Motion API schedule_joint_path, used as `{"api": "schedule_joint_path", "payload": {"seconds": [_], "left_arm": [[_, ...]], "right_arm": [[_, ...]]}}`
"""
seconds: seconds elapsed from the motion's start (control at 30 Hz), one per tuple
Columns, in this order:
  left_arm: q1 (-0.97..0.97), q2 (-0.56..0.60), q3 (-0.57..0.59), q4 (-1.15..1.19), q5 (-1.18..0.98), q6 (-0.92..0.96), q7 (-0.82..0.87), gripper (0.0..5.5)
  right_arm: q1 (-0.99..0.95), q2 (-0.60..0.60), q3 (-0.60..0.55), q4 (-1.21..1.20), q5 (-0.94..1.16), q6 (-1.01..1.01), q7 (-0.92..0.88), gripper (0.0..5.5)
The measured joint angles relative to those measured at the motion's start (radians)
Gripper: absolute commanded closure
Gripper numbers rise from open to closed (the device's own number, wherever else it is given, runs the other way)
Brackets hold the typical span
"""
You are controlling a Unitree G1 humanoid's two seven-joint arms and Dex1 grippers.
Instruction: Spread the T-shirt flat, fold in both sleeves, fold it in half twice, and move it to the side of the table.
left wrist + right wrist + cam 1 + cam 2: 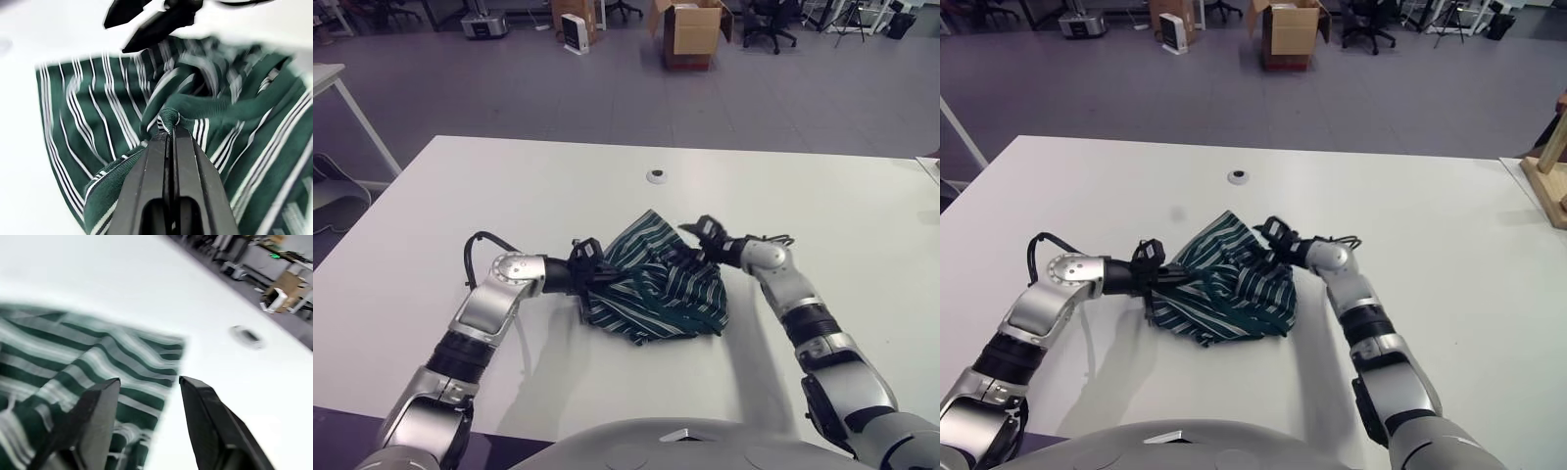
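The white tabletop (509, 186) spans the scene, and beyond its far edge an open cardboard box (690, 34) stands on the grey floor. The dark green T-shirt (651, 289) with white stripes lies crumpled in a loose heap near the middle of the tabletop, slightly toward the near side, with its folds bunched over one another and one flatter corner pointing to the far side. The left end effector (168, 133) reaches in from the left at the heap's left edge; its two black fingers are pressed together and pinch a small ridge of the striped fabric between their tips. The right end effector (149, 382) sits at the far right edge of the heap, its fingers spread apart, with a striped edge of the cloth and bare tabletop visible in the gap between them; whether the tips touch the fabric cannot be told. A small dark round disc (657, 176) is set in the tabletop on the far side of the T-shirt, well apart from it.
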State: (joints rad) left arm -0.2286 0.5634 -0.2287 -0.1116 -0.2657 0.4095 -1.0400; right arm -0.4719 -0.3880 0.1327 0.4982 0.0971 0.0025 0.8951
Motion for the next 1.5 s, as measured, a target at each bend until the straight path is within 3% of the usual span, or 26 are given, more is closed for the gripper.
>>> {"api": "schedule_joint_path", "payload": {"seconds": [0.2, 0.33, 0.5, 0.6, 0.87, 1.07, 1.13, 1.3, 1.5], "left_arm": [[0.104, 0.078, 0.1, -0.187, -0.086, 0.065, -0.001, 5.49], [0.169, 0.108, 0.129, -0.277, -0.129, 0.102, 0.001, 5.49], [0.204, 0.15, 0.159, -0.319, -0.16, 0.13, 0.003, 5.49], [0.221, 0.174, 0.187, -0.321, -0.174, 0.137, 0.002, 5.5], [0.225, 0.187, 0.202, -0.322, -0.193, 0.137, 0.009, 5.5], [0.229, 0.197, 0.249, -0.318, -0.21, 0.136, 0.021, 5.5], [0.183, 0.184, 0.289, -0.298, -0.24, 0.13, 0.046, 5.5], [-0.171, 0.115, 0.439, -0.249, -0.389, 0.124, 0.161, 5.5], [-0.469, 0.111, 0.453, -0.086, -0.348, 0.056, 0.224, 5.5]], "right_arm": [[0.177, -0.429, 0.013, -0.358, 0.096, 0.071, 0.518, 3.24], [0.304, -0.525, 0.074, -0.532, 0.045, -0.075, 0.607, 3.24], [0.321, -0.454, 0.148, -0.5, -0.113, -0.294, 0.457, 3.24], [0.326, -0.453, 0.185, -0.482, -0.185, -0.339, 0.416, 3.8], [0.321, -0.397, 0.201, -0.467, -0.193, -0.289, 0.339, 5.23], [0.302, -0.381, 0.178, -0.476, -0.067, -0.157, 0.37, 5.46], [0.231, -0.373, 0.144, -0.462, 0.003, -0.093, 0.386, 5.46], [-0.155, -0.356, -0.041, -0.346, 0.272, 0.207, 0.445, 5.46], [-0.489, -0.286, -0.098, -0.079, 0.252, 0.227, 0.329, 5.46]]}}
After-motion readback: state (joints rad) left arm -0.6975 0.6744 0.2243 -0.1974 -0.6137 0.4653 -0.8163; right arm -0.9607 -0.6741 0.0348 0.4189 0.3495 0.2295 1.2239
